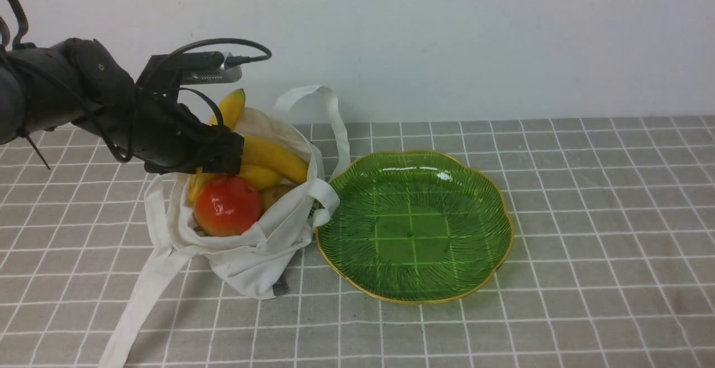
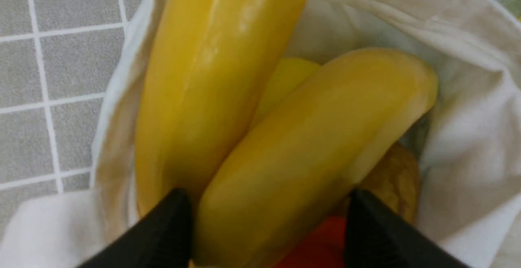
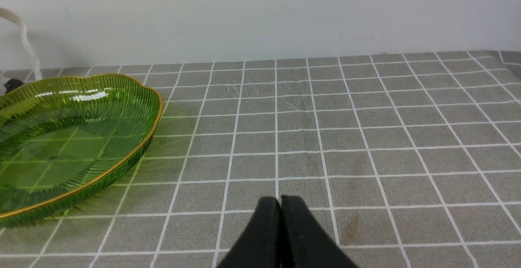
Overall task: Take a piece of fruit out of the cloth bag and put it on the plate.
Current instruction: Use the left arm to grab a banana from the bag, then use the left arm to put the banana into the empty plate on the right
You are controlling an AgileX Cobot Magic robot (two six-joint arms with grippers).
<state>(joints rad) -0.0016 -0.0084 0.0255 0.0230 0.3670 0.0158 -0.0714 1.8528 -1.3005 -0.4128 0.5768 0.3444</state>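
The banana point(image 2: 309, 150) is being closed on by the left gripper point(image 2: 268, 197) near one end, with a black finger at each flank in the wrist view, but it is not yet lifted. It is seen lying inside the bag point(image 1: 251, 267), above the red fruit point(image 1: 228, 205) and beside the green-tipped banana point(image 1: 232, 108). The plate point(image 1: 413, 228) is set just beside the bag, on its right, with nothing on it. The right gripper point(image 3: 280, 199) is closed on nothing, fingers together, low over the tablecloth point(image 3: 366, 158) beyond the plate.

The step after this grasp is judged to be the lift out. It is best begun straight up and slowly, so that the neighbouring fruit pressed against the held banana is not dragged along. Since the grip is being taken off-centre, the free end can be expected to droop or swing, so the wrist should be kept level and the hold firm. The bag's rim and the handle point(image 1: 335, 116) looped on the plate side should be cleared fully before any sideways travel is begun — otherwise the bag may be pulled over. Only then should the banana be carried over the plate's centre and lowered until it is resting before release
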